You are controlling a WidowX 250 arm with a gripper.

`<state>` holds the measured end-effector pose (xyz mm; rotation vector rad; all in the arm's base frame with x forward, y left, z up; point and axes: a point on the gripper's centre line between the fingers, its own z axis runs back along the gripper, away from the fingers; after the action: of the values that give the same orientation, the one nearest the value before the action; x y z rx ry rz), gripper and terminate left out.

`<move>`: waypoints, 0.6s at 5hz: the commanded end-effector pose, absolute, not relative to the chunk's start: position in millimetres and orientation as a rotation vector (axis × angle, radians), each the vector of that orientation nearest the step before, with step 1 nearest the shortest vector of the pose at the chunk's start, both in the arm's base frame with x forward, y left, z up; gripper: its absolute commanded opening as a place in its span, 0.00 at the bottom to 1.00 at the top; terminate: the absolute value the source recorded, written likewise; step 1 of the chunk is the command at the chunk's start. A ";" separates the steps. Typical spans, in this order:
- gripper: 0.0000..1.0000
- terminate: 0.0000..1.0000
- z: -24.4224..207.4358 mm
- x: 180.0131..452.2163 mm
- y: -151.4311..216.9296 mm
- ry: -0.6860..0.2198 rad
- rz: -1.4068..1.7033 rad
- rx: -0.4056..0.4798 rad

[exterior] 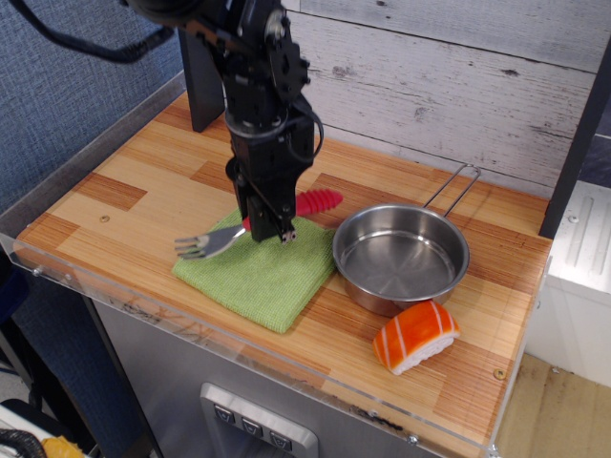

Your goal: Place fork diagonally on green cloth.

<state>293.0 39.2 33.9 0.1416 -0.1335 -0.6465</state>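
Note:
The fork point(215, 241) has grey tines at the left and a ribbed red handle sticking out to the right of my gripper. My gripper point(272, 232) is shut on the fork's handle and holds it low over the far part of the green cloth point(256, 275). The fork lies slanted, tines down-left above the cloth's left corner, handle end up-right near the pan. I cannot tell whether the fork touches the cloth. The cloth lies flat on the wooden table near the front edge.
A steel pan point(401, 258) with a wire handle stands just right of the cloth. A salmon sushi piece point(414, 336) lies in front of the pan. A dark post point(200, 76) stands at the back left. A plank wall closes the back.

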 end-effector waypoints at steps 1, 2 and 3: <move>0.00 0.00 28.4 287.5 44.5 -0.128 -0.652 0.152; 0.00 0.00 27.1 288.4 43.7 -0.122 -0.645 0.144; 1.00 0.00 26.9 287.8 44.0 -0.097 -0.632 0.137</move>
<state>289.7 40.7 17.0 0.1194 -0.0584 -0.6214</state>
